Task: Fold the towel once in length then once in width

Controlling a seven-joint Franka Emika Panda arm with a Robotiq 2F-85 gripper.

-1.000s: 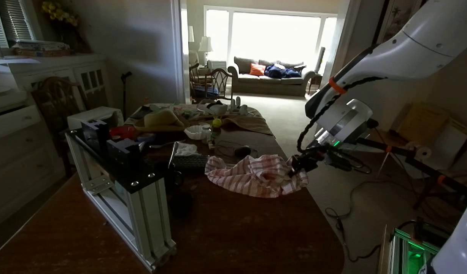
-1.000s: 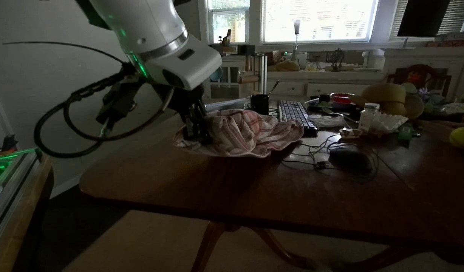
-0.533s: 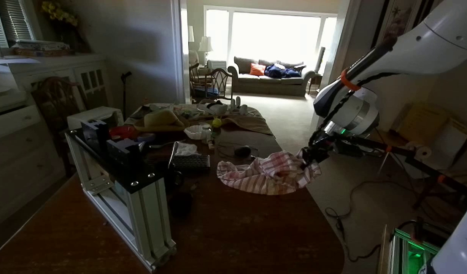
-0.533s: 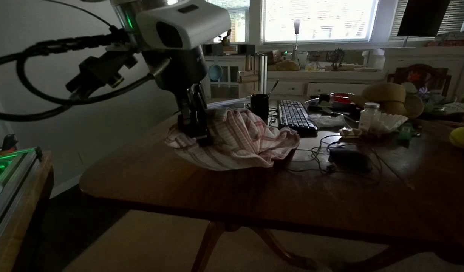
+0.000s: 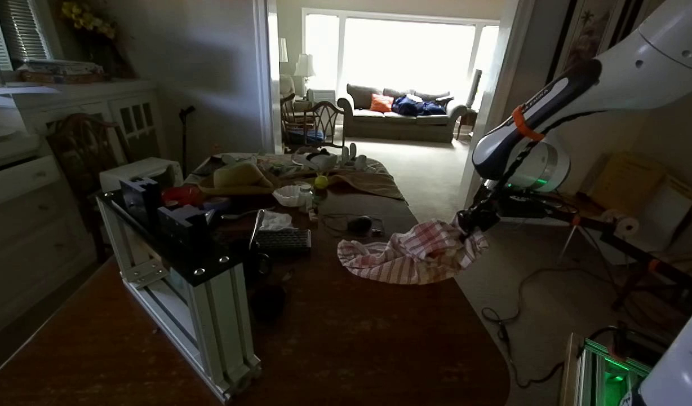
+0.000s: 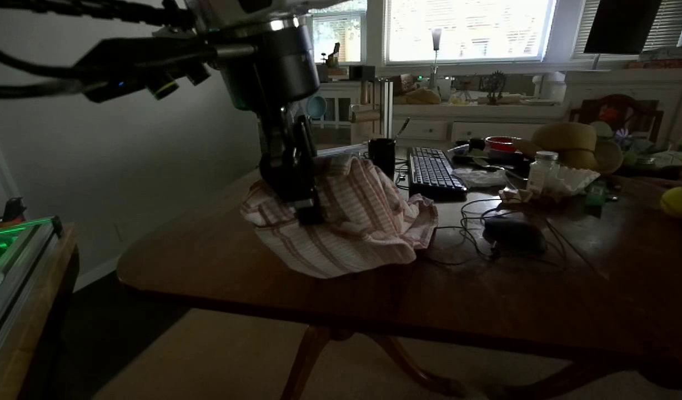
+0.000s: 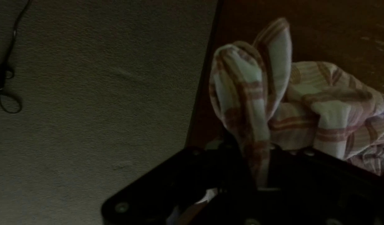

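The towel is white with red and tan stripes and lies bunched and crumpled at the table's edge in both exterior views point(image 5: 408, 262) point(image 6: 352, 239). My gripper point(image 5: 470, 223) is shut on one end of the towel; in an exterior view its black fingers point(image 6: 306, 208) point down into the cloth. In the wrist view a pinched fold of the towel point(image 7: 248, 90) rises from between the dark fingers point(image 7: 251, 156). The rest of the towel point(image 7: 329, 115) lies crumpled to the right. The towel's underside and far corners are hidden.
The wooden table point(image 5: 374, 344) holds a keyboard point(image 6: 432, 169), a black mug point(image 6: 381, 155), a mouse with cable point(image 6: 513, 233) and a glass jar point(image 6: 542, 169). A metal frame point(image 5: 211, 316) stands on it. Carpeted floor point(image 7: 117, 93) lies beyond the table edge.
My gripper has moved right and slightly up in an exterior view, dragging the towel away from the keyboard toward the table's edge. The hand has turned more upright. The grip has stayed shut.
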